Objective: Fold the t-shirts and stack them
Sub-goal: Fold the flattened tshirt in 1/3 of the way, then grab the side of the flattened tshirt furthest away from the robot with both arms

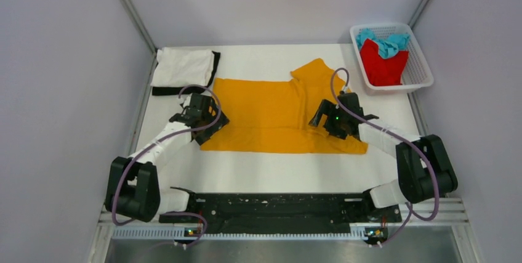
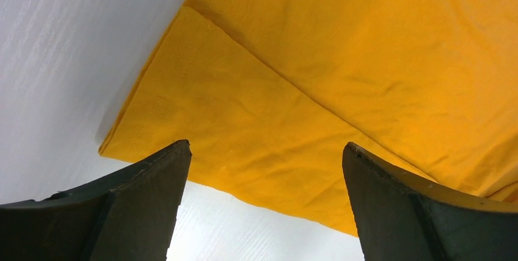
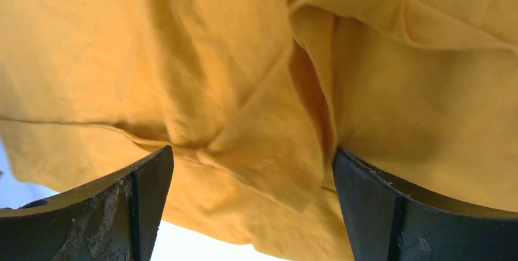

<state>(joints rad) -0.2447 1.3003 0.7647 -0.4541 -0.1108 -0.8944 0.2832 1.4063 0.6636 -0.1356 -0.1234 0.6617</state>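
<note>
Your basket holds red shirt and teal shirt; left gripper and right gripper gape empty, orange shirt under both jaws.

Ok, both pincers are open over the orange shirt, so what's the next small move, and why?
Probably lower the left pincer and right pincer onto the orange shirt and close on its near edge. Both hang open above it, the left at a left corner, the right over bunched cloth, and nothing is gripped yet.
</note>
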